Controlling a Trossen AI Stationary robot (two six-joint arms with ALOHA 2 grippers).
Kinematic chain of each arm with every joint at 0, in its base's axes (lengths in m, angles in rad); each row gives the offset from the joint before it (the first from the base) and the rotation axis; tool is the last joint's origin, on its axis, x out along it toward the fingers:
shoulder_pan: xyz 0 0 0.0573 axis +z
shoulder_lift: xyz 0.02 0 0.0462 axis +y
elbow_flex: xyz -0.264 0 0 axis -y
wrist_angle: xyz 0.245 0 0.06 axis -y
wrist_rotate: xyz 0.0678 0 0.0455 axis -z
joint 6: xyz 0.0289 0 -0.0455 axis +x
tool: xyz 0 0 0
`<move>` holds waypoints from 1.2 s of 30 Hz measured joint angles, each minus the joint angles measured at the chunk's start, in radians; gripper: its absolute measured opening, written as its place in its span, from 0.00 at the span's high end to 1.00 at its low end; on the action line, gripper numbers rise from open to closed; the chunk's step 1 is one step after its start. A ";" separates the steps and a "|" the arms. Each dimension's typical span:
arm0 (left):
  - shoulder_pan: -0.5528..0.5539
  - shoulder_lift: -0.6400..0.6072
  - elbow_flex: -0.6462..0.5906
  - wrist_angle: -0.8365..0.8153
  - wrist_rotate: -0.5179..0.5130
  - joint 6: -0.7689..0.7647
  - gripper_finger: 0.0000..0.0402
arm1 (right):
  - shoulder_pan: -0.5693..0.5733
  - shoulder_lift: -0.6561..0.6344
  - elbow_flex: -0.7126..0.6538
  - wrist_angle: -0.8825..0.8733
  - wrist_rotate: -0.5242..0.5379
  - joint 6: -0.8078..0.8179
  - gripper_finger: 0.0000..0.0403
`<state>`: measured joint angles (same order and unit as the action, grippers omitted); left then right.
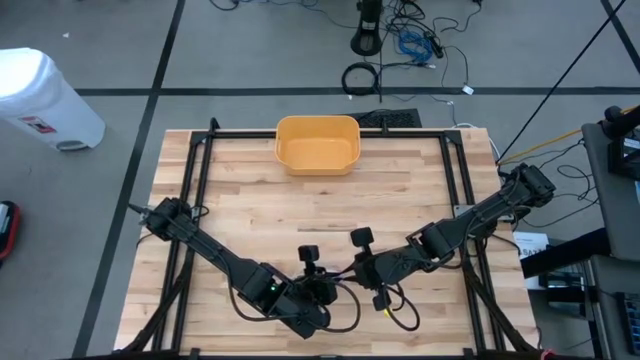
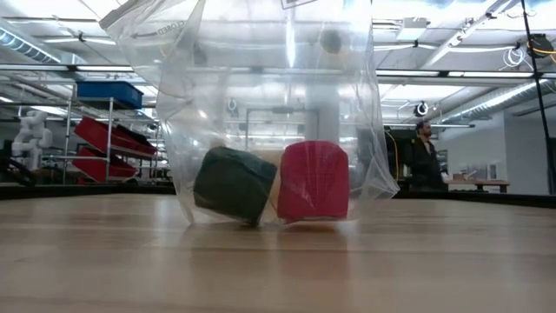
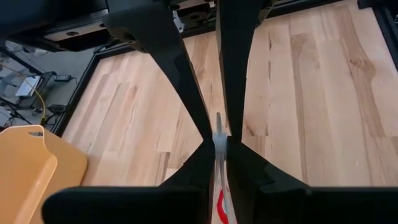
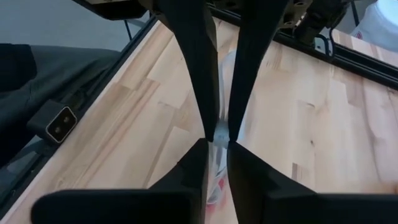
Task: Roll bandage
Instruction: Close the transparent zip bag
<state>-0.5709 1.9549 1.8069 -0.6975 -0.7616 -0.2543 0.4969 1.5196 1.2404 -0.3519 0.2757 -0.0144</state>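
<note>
Here the clear plastic zip bag (image 2: 261,96) hung upright at the near middle of the wooden table (image 1: 420,200), its bottom touching the tabletop. Inside it stood a dark green bandage roll (image 2: 233,184) and, touching it on the right, a red bandage roll (image 2: 313,181). Both rolls lay directly below the two claws. The left gripper (image 3: 217,142) was clamped on the bag's upper edge, and the right gripper (image 4: 217,135) also pinched this edge from the right side. A yellow plastic bin (image 1: 317,144) waited at the far side.
</note>
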 joint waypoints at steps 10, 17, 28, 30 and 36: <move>0.000 0.000 0.000 -0.001 0.004 0.000 0.91 | -0.012 0.000 0.000 0.001 -0.036 -0.001 0.99; 0.000 0.000 0.000 0.000 0.008 0.000 0.91 | -0.012 0.000 0.000 0.002 -0.042 0.000 1.00; -0.010 0.000 0.001 -0.023 0.006 -0.002 0.91 | -0.012 0.000 0.000 0.010 -0.039 -0.001 1.00; -0.012 0.000 0.001 -0.024 0.006 -0.003 0.91 | -0.012 0.000 0.000 0.008 -0.039 0.000 1.00; -0.023 0.000 0.001 -0.030 0.016 -0.003 0.91 | -0.011 0.000 0.000 -0.011 -0.039 0.010 1.00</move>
<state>-0.5936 1.9549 1.8080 -0.7275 -0.7454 -0.2573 0.4858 1.5196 1.2400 -0.3625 0.2371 -0.0040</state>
